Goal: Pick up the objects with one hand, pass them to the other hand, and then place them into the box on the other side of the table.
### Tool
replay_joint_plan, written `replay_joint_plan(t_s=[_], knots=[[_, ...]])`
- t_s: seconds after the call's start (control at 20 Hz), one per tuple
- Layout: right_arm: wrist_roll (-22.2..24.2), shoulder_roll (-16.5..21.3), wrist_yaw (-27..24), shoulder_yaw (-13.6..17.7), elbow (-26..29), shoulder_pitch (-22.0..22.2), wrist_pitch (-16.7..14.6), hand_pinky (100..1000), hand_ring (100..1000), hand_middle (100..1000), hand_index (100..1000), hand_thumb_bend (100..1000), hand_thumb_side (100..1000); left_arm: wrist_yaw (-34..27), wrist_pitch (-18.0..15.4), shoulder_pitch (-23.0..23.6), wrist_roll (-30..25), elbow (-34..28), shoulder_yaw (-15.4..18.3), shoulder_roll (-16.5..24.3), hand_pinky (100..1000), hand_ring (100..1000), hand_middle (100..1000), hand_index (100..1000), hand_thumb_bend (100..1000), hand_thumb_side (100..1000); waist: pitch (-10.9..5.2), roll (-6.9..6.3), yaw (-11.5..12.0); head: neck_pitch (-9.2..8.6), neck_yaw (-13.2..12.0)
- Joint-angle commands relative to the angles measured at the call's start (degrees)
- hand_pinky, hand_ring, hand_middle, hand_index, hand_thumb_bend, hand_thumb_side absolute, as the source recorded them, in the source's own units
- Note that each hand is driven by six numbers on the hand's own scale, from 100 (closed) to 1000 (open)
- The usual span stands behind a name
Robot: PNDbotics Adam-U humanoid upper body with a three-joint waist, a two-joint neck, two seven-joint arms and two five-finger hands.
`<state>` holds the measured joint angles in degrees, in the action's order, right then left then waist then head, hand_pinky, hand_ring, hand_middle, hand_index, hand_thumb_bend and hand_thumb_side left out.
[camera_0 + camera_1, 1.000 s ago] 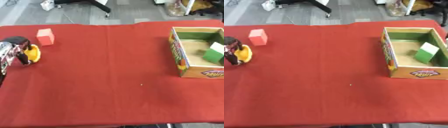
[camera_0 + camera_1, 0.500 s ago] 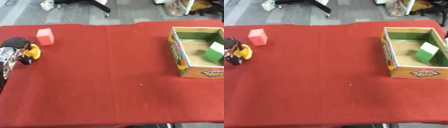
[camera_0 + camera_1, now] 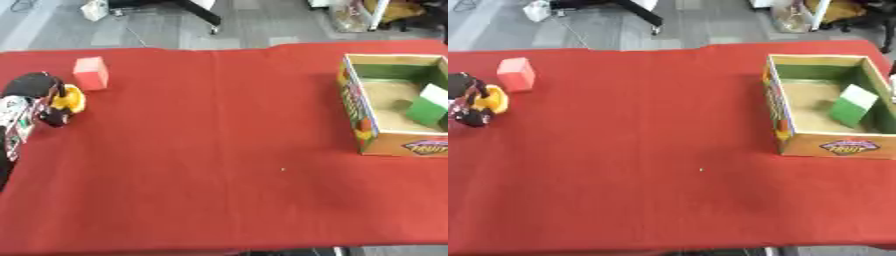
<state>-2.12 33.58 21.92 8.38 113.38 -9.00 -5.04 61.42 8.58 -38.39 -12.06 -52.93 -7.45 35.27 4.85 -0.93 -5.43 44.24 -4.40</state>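
Note:
My left hand (image 3: 33, 100) is at the left edge of the red table, its fingers curled round a small yellow object (image 3: 72, 99) that sits low over the cloth. A pink-red block (image 3: 91, 73) stands just beyond it, apart from the hand. At the right side stands the open cardboard box (image 3: 354, 109) with a green and white block (image 3: 430, 105) leaning inside. My right hand shows in neither view.
The red cloth (image 3: 219, 150) covers the whole table between the hand and the box. Beyond the far edge lies grey floor with a chair base (image 3: 188, 10) and other clutter.
My left hand with the yellow object has shifted slightly, staying near the left edge. The block and the box have not moved.

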Motion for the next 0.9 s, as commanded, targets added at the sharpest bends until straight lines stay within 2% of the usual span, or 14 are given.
replay_joint_plan(t_s=[0.05,0.35,0.55,0.75,0.9], knots=[[-0.43,1.15,0.1,0.29,1.21,-0.46,0.06,621,315,289,937,100,347,-2.76,-0.04,-0.38,-1.1,-3.17,1.02,3.14,526,391,299,399,122,100,-0.41,0.48,0.04,-0.13,0.15],[-0.58,1.24,0.1,0.33,1.21,-0.44,0.07,622,315,289,937,100,344,-10.35,1.22,1.31,0.4,-8.63,2.52,4.13,528,380,278,379,100,100,-0.42,0.48,0.11,-0.13,0.29],[-0.23,1.45,-0.14,-0.14,1.21,-0.86,-0.24,622,314,288,936,100,339,-17.65,1.82,2.79,2.78,-15.04,3.22,5.07,534,372,260,363,100,100,-0.45,0.47,0.3,-0.13,0.41],[1.1,1.76,-0.96,-1.81,1.21,-1.99,-1.09,621,312,286,935,100,342,-24.86,1.63,4.11,3.78,-21.81,3.05,6.14,540,369,251,354,100,100,-0.54,0.43,0.58,-0.13,0.6],[3.16,1.77,-2.78,-4.24,1.21,-3.7,-2.38,618,308,283,925,100,360,-30.64,1.07,4.84,3.66,-26.84,2.22,6.71,544,366,246,349,100,100,-0.61,0.4,0.81,-0.13,0.81]])
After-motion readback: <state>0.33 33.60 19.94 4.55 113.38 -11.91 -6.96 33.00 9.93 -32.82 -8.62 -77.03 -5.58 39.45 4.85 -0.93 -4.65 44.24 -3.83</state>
